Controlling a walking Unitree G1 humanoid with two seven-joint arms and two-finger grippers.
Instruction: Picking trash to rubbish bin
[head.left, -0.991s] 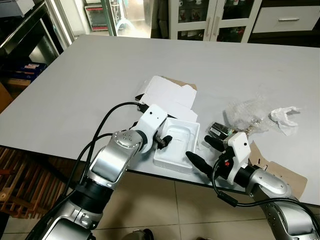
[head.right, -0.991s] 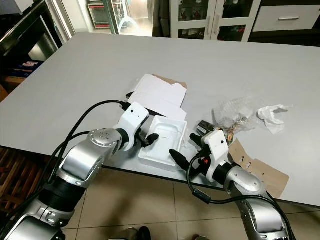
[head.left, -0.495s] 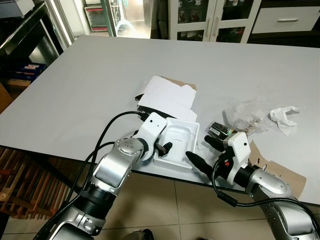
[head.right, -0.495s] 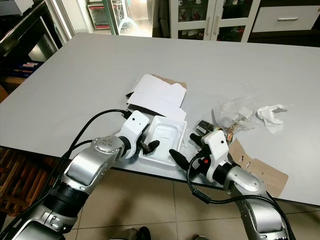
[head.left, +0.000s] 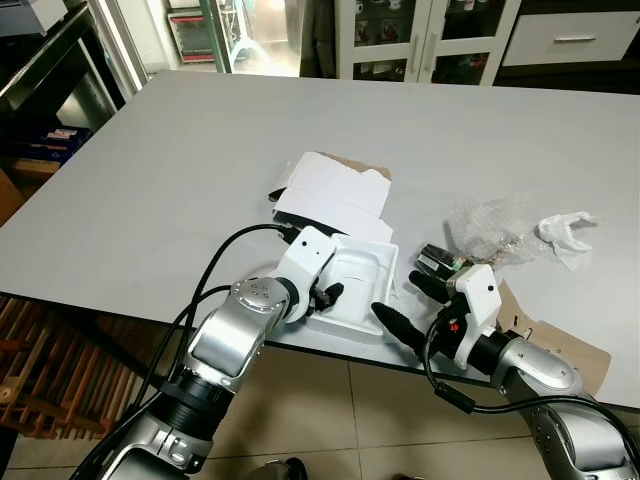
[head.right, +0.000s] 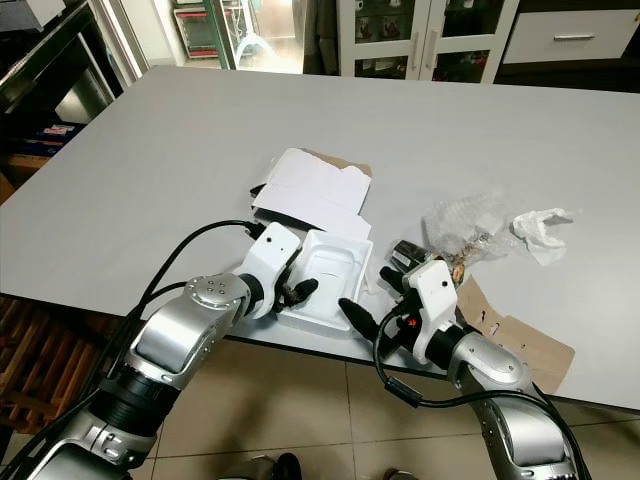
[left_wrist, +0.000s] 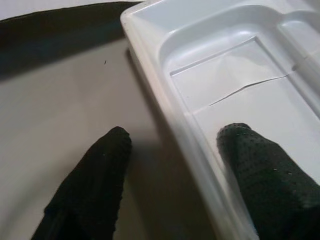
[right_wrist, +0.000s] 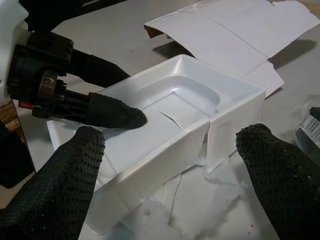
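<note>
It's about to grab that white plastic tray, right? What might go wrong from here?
Probably two things. The white plastic tray sits at the near edge of the grey table, so a nudge might tip it to the floor. Its wall is split open on the side facing the right gripper, and the left gripper straddles only a thin rim, which may flex or tear when squeezed.

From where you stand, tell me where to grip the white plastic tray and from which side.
Grip the white plastic tray by its raised left wall, coming from the left. The left gripper already straddles that thin upright rim, one finger inside, one outside.
</note>
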